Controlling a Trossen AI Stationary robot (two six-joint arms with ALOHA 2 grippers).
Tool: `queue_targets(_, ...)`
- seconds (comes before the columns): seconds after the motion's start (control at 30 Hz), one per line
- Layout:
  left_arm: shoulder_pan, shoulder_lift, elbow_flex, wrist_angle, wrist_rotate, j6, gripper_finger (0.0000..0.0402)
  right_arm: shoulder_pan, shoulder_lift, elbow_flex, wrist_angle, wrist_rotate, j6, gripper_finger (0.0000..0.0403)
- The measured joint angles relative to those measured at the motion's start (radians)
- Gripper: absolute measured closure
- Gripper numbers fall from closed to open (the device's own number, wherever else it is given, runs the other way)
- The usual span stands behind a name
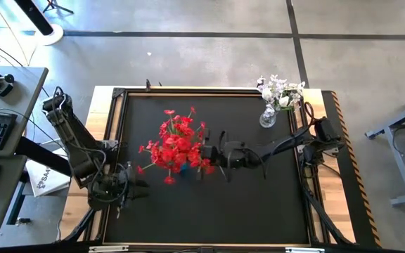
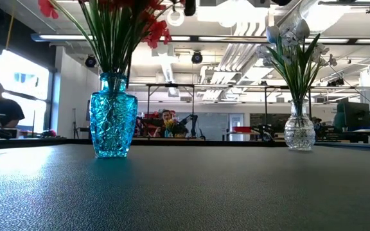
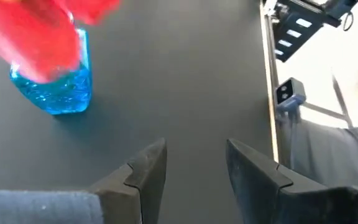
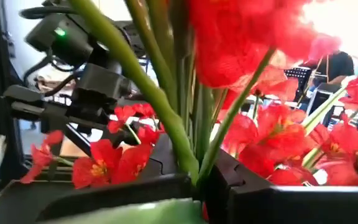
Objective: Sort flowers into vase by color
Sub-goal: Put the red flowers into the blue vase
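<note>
Red flowers [image 1: 176, 143] in blue vase [image 2: 113, 115], stems clenched in right claw [image 1: 213, 163].

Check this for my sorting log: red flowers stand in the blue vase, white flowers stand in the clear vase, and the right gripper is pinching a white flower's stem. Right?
Not quite. The red flowers in the blue vase and the white flowers in the clear vase are right, but the right wrist view shows the right gripper shut on a red flower's green stem.

2 vases [image 2: 113, 122] of flowers [image 2: 117, 25]
</note>
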Motion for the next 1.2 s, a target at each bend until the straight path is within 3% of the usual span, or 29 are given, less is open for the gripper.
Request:
queue_targets(0.53, -0.018, 0.127, -0.048, 0.028, 0.036, -0.087, 0.025, 0.084, 0.005, 0.011, 0.11, 0.048, -0.185, 0.0403)
queue_targets(0.83, -0.024, 0.134, -0.048, 0.028, 0.036, -0.087, 0.025, 0.048, 0.153, 0.01, 0.347, 0.056, -0.215, 0.0403)
queue_targets(1.03, -0.024, 0.134, -0.048, 0.028, 0.036, -0.087, 0.025, 0.048, 0.151, 0.01, 0.272, 0.164, -0.178, 0.0403)
queue_targets(1.2, -0.024, 0.134, -0.048, 0.036, 0.036, -0.087, 0.025, 0.026, 0.149, 0.045, 0.111, 0.162, -0.056, 0.0403)
